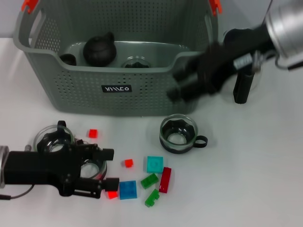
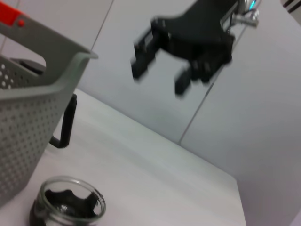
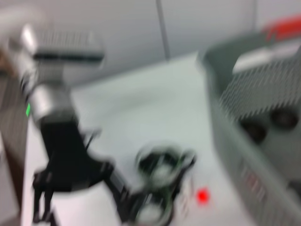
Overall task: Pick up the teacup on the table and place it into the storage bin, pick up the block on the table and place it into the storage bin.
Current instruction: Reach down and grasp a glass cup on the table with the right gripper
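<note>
the right gripper (image 1: 189, 87), jaws spread and empty, is hanging above the teacup (image 1: 178, 134) just in front of the storage bin (image 1: 118, 90); descending off-centre risks knocking the cup over. the left gripper (image 1: 105, 168), fingers apart above another cup (image 1: 59, 142), is hovering near the blocks (image 1: 128, 189) and could scatter them.

A white table (image 1: 265, 165) stands before pale grey wall panels (image 2: 141, 108).

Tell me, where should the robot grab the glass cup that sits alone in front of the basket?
Probably by the rim, coming straight down from above. The teacup stands upright with its mouth open, so one jaw could slip inside and one outside. Its small handle points toward the robot's right; gripping the wall away from it looks easiest. The right gripper hangs nearest, jaws open.
</note>
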`<action>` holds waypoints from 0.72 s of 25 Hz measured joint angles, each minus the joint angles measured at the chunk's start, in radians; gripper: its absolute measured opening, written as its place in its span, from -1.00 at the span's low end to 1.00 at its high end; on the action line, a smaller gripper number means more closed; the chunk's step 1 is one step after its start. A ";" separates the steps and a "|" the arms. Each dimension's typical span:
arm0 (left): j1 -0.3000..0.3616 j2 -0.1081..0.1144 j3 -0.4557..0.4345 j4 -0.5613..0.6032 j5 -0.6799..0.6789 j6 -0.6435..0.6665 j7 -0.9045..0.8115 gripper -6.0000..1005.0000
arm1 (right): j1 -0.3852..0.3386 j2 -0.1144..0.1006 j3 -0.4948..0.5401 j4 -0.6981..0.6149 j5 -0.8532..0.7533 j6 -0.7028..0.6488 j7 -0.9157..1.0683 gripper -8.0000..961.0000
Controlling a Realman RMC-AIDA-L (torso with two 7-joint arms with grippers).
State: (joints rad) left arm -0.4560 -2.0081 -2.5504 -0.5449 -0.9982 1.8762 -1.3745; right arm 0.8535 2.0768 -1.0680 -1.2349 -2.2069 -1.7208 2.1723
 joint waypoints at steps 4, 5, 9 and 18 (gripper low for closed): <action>0.009 -0.004 0.005 0.000 0.013 0.000 0.003 0.80 | 0.006 0.013 -0.068 0.001 -0.101 -0.051 0.036 0.16; 0.010 -0.004 0.006 0.000 0.020 0.000 0.003 0.80 | 0.008 0.015 -0.090 0.001 -0.123 -0.052 0.048 0.16; 0.011 -0.005 0.009 0.000 0.041 0.000 0.005 0.80 | 0.028 0.021 -0.188 0.028 -0.196 -0.031 0.088 0.16; 0.011 -0.007 0.033 0.000 0.049 0.000 0.013 0.80 | 0.105 0.023 -0.356 0.218 -0.237 0.146 0.109 0.16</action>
State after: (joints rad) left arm -0.4448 -2.0151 -2.5177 -0.5445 -0.9492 1.8760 -1.3617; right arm 0.9586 2.0995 -1.4240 -1.0172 -2.4443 -1.5747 2.2812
